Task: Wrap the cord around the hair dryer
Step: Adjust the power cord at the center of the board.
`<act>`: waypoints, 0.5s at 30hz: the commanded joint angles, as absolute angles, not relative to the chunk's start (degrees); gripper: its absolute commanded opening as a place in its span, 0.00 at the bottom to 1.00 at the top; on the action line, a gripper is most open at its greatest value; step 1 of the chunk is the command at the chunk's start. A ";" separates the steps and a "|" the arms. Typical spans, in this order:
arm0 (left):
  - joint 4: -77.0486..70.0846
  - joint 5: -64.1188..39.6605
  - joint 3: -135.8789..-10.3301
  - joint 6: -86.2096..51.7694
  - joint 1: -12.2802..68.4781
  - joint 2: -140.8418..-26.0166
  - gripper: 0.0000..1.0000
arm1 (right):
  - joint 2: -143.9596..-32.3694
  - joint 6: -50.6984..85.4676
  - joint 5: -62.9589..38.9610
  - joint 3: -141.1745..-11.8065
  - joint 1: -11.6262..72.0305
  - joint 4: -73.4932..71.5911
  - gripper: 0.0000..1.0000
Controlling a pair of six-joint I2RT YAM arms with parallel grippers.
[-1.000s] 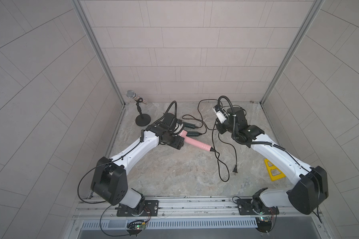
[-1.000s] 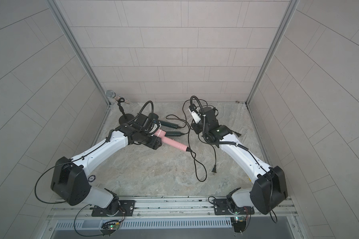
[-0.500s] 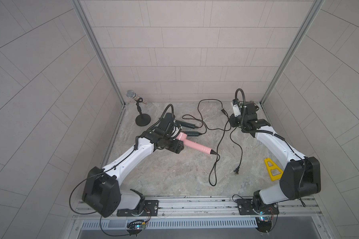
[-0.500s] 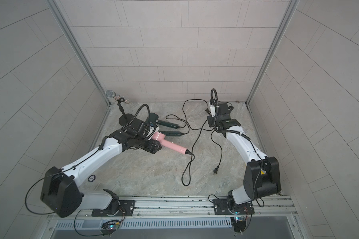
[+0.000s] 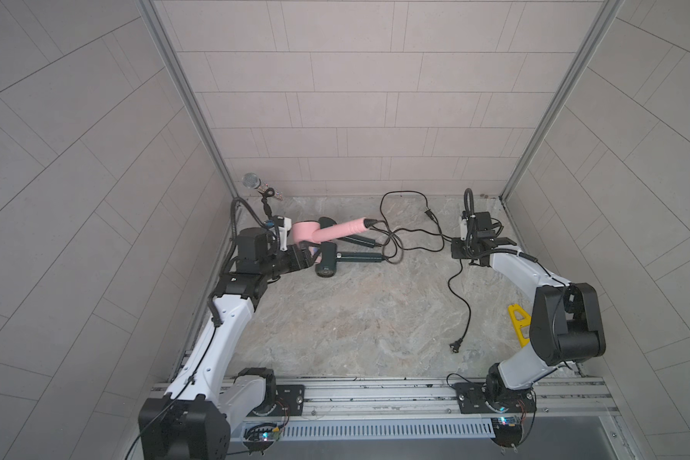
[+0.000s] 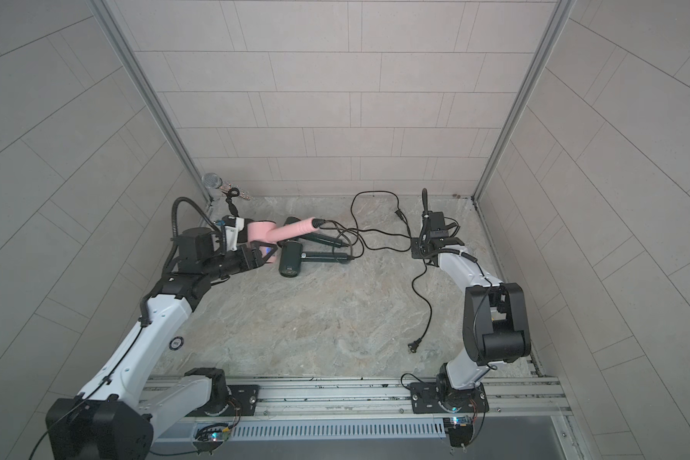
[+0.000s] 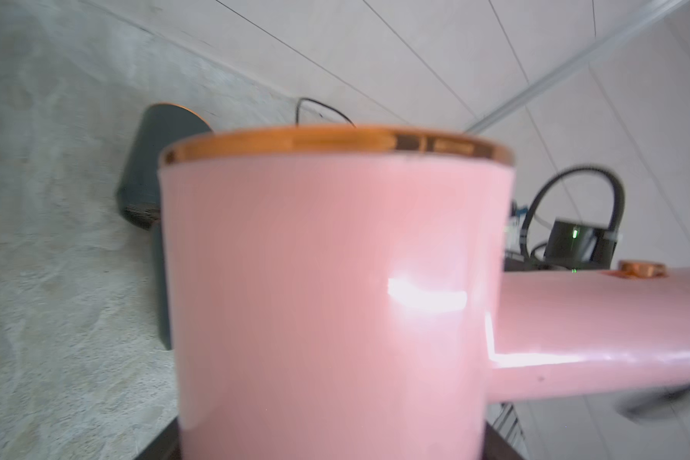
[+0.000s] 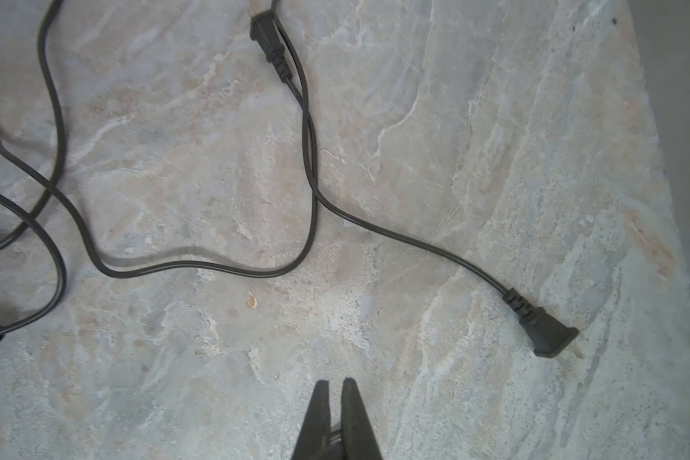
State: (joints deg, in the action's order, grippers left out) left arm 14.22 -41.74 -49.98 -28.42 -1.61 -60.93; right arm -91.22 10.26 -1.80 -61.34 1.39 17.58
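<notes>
Nearest the rail (image 5: pixel 375 392), the plug (image 5: pixel 456 347) lies loose on the table (image 5: pixel 355 318); farther back the right gripper (image 8: pixel 335 384) is pinched together, seemingly on the cord (image 5: pixel 469 318), presumably to feed it. Farthest, the left gripper (image 5: pixel 309 257) clamps the head of the pink hair dryer (image 5: pixel 307 233), raised so loops can pass round.

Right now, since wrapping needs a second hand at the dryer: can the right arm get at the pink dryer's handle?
Probably yes. The left gripper holds the pink hair dryer by its head, so its handle juts raised toward the right gripper; only loose cords lie between.
</notes>
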 commanded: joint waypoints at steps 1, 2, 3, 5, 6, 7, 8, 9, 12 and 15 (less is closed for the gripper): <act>16.62 -43.99 -55.92 -29.70 -7.22 -60.43 0.00 | -92.10 13.30 -1.10 -59.56 -0.85 19.16 0.00; 23.04 -39.94 -58.33 -25.89 -7.62 -60.72 0.00 | -92.06 13.67 -1.94 -59.10 -1.54 19.25 0.00; 28.37 -33.65 -61.11 -21.51 -7.73 -60.99 0.00 | -91.77 13.76 -3.16 -58.43 -2.37 19.02 0.00; 37.05 -23.14 -65.09 -17.35 -7.67 -61.94 0.00 | -90.67 13.77 -6.56 -56.51 -3.85 17.23 0.05; 39.51 -20.44 -66.27 -16.37 -7.72 -62.21 0.00 | -89.73 13.41 -9.91 -55.15 -4.48 15.53 0.10; 40.38 -20.35 -66.99 -15.79 -7.69 -62.24 0.00 | -88.74 12.46 -13.99 -53.66 -4.68 12.82 0.15; 40.52 -21.55 -67.31 -15.79 -7.63 -62.23 0.00 | -88.08 11.77 -18.37 -52.55 -4.66 10.34 0.19; 40.37 -23.05 -67.33 -16.24 -7.48 -62.14 0.00 | -87.50 11.96 -22.93 -51.81 -4.51 8.18 0.29; 40.76 -23.99 -67.54 -16.44 -6.48 -62.01 0.00 | -85.25 13.47 -33.27 -49.08 -3.76 1.22 0.52; 41.77 -24.67 -67.93 -15.59 -5.77 -62.12 0.00 | -80.83 10.98 -35.95 -46.76 -2.67 -0.25 0.75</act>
State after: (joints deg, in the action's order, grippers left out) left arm 41.10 -24.18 -65.76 -17.58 -6.57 -62.83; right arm -85.52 12.58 -27.07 -47.79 -3.55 5.76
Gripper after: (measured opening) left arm 0.768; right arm 0.719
